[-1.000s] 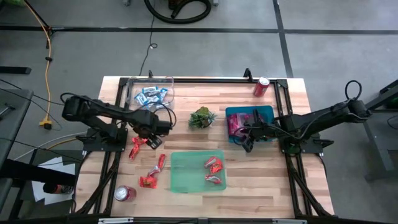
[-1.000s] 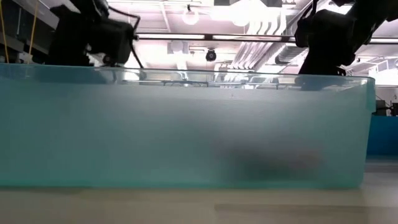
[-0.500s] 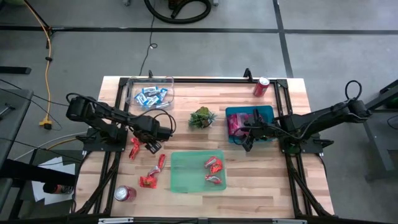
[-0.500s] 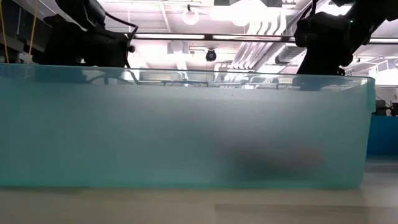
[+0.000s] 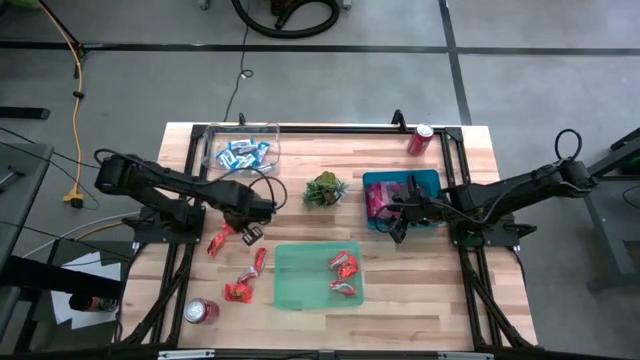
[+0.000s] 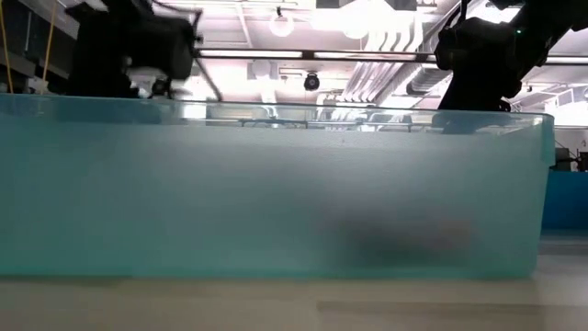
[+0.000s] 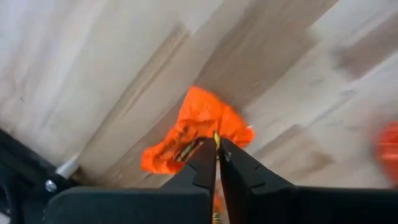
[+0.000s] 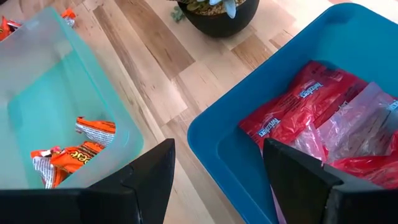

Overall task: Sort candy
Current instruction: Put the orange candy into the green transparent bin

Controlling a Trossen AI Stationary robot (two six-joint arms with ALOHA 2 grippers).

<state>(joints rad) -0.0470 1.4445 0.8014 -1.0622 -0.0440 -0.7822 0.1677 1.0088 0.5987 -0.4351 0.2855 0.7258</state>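
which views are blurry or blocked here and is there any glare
Low view: the green bin's wall fills the picture close up, frosted, a dim smudge behind it; ceiling lights glare above. Left wrist view: a red-orange candy is in focus in the shut left hand, but an orange blur sits at the edge. High and right wrist views are clear.

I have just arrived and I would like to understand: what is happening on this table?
A two-armed robot is sorting candy into bins. The left tool has pinched shut on an orange candy held above the wooden table. The right tool hangs open between the blue bin of pink sweets and the green bin, which holds orange ones.
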